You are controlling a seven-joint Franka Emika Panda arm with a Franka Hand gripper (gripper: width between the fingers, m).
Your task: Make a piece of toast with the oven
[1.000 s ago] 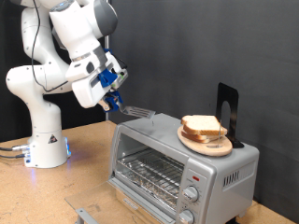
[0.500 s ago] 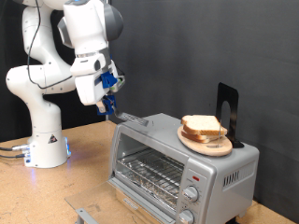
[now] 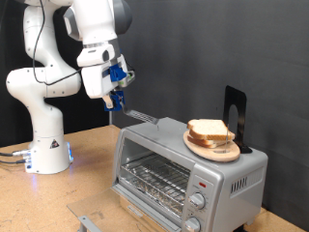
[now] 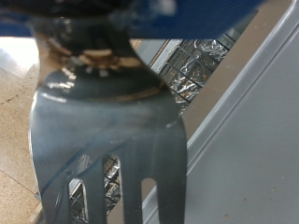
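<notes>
Black backdrop cloth hangs behind a wooden table (image 3: pixel 87 164) on which the white arm is mounted. Its gripper (image 3: pixel 118 96) is clamped on the handle of a shiny metal slotted spatula, whose blade reaches out over the top corner of the small silver toaster oven (image 3: pixel 183 159) on the exterior view's left; the wrist view shows the blade hanging above the foil-lined interior and the grey oven top. Pale white bread, the piece of toast (image 3: pixel 209 130), lies stacked with a like slice on a round wooden board (image 3: pixel 212 147) on the oven's top, towards its back right corner, well apart from the spatula. The likely hazard: a shallow or glancing scoop could push the slices or the board off the oven, or the spatula could slip in the fingers.
</notes>
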